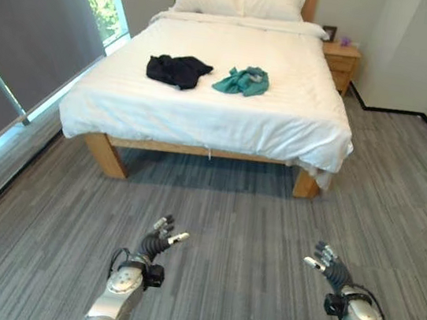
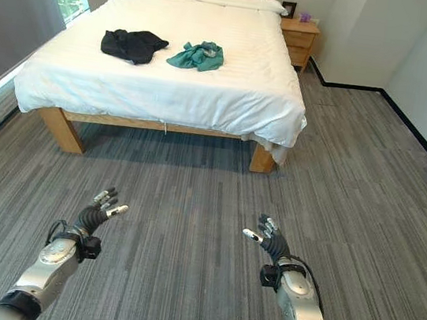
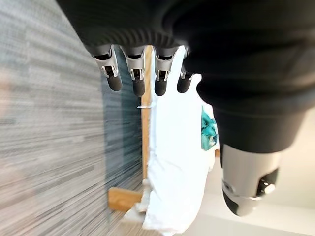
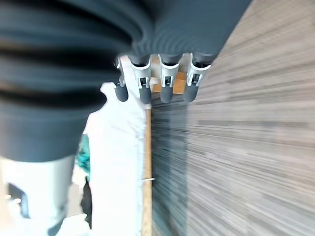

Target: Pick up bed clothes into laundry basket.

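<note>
Left eye view: bed (image 1: 204, 111) at 12 o'clock, bearing black garment (image 1: 177, 70) and teal garment (image 1: 243, 81). Left hand (image 1: 155, 243), right hand (image 1: 332, 270): fingers relaxed, empty.

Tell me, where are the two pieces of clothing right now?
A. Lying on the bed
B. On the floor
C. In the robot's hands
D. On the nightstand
A: the black garment and the teal garment lie side by side on the bed, while the left hand and right hand hang open and empty above the floor.
</note>
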You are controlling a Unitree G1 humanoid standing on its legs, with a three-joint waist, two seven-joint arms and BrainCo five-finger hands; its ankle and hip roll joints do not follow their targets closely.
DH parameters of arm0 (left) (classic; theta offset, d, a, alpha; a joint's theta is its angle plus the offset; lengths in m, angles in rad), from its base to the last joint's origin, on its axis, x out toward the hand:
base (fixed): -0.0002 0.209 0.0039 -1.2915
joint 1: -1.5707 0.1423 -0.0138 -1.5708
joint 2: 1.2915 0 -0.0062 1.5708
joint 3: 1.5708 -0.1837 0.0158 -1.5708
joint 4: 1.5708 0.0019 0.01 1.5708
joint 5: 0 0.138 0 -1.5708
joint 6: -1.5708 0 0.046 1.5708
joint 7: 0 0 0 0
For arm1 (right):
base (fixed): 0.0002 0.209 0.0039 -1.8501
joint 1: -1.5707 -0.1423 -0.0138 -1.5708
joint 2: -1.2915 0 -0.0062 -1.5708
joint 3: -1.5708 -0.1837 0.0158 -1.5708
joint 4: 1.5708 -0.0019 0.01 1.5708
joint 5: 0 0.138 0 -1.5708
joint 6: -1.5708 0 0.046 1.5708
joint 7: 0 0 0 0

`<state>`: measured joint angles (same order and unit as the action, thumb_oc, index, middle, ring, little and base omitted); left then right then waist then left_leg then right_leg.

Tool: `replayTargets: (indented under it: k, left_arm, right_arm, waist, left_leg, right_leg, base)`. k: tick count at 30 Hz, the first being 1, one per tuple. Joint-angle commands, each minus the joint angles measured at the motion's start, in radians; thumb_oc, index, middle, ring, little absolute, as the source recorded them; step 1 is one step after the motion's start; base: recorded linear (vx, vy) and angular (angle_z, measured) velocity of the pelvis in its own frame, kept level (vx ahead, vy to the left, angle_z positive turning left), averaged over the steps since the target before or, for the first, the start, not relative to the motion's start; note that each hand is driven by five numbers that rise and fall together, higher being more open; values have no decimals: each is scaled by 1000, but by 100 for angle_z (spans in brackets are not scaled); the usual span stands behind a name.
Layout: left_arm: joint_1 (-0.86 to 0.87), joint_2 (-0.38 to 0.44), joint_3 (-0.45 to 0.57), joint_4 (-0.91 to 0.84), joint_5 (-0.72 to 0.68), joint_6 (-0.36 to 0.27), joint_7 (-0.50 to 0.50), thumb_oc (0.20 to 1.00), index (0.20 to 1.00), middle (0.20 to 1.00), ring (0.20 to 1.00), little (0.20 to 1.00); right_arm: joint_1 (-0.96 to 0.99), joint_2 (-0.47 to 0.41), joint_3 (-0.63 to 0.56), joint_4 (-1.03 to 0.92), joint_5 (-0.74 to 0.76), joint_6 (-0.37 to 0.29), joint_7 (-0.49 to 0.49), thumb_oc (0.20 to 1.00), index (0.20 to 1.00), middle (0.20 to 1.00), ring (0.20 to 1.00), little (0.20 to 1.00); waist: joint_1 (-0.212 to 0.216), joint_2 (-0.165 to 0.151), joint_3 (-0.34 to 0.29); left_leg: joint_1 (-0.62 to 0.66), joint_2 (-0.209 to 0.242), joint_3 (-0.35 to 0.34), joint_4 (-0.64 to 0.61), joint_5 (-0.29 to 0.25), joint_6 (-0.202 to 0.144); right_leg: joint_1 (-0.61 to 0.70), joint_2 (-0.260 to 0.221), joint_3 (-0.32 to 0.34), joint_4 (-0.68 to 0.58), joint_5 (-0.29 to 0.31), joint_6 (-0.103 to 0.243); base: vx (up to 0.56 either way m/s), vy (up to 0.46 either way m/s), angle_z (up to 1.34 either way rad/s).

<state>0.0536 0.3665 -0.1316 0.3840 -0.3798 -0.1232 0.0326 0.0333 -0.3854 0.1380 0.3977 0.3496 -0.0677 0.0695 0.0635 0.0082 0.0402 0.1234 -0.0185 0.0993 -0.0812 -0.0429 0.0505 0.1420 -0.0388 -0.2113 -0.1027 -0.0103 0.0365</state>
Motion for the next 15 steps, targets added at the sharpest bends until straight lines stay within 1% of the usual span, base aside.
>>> replayTargets:
  k: [1,7,10,15]
  left_arm:
    - [-66,26,12,50,49,-41,21,1000,1000,1000,1000,1000]
    - [0,-9,80,-27,58,-48,53,1000,1000,1000,1000,1000]
    - [22,-18,92,-38,55,-47,61,1000,1000,1000,1000,1000]
    - [24,-18,99,-40,58,-42,67,1000,1000,1000,1000,1000]
  right_arm:
    - [-4,-13,-25,-22,-68,-41,-22,1000,1000,1000,1000,1000]
    - [91,3,-79,-156,-129,-57,-27,1000,1000,1000,1000,1000]
    - [116,8,-99,-155,-135,-65,-39,1000,1000,1000,1000,1000]
    - [110,2,-98,-151,-147,-63,-44,1000,1000,1000,1000,1000]
  waist:
    - [16,-35,-38]
    - [14,-35,-36]
    - [10,-34,-33]
    - [10,-32,-32]
  left_leg:
    - [-45,28,-90,-6,79,-109]
    - [-39,26,-84,-6,71,-107]
    - [-36,26,-82,-6,68,-104]
    - [-30,24,-83,-6,66,-102]
  right_leg:
    - [-25,-133,4,15,115,147]
    - [-22,-138,8,15,109,147]
    - [-20,-140,11,15,107,146]
    - [-16,-142,14,15,106,146]
  base:
    - [0,0,0]
    - [0,0,0]
    - [0,0,0]
    - [0,0,0]
